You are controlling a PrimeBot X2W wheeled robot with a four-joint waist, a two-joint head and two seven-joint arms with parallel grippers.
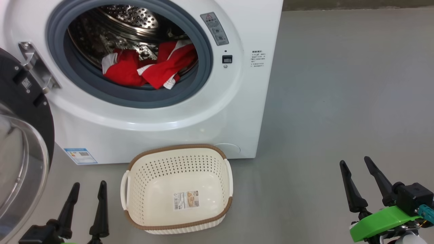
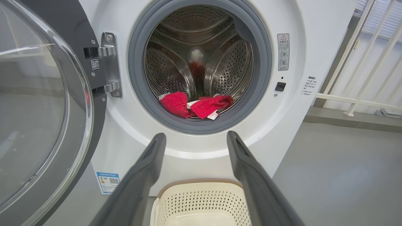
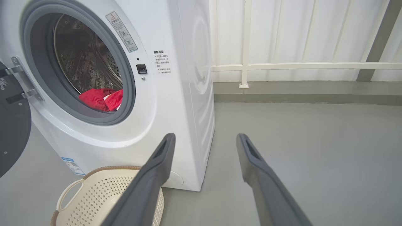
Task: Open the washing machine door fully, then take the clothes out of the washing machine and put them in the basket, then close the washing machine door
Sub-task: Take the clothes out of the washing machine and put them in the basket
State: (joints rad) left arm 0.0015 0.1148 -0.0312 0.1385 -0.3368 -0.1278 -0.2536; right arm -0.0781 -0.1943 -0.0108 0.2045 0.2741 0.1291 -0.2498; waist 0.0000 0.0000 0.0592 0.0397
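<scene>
Clothes (image 1: 149, 69) look soft, light, heaped at washing machine (image 1: 237, 112) mouth; pinch a raised fold; left hand (image 1: 89, 184), right hand (image 1: 355, 160) spread, empty.

Washing machine door (image 1: 34, 112) cut off at 9 o'clock edge. Basket (image 2: 201, 201) cut at 6 o'clock edge. Printed labels (image 1: 257, 59) too small to read. Clothes (image 3: 100, 99) partly hidden behind grey ring (image 3: 128, 91).

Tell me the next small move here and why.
Probably reach the left gripper forward and up into the mouth of the drum toward the clothes. The washing machine door already stands swung wide on the left, the clothes lie at the drum's front lip, the basket below holds no clothes, and the left wrist view looks straight at them with its jaws open and holding nothing.
</scene>
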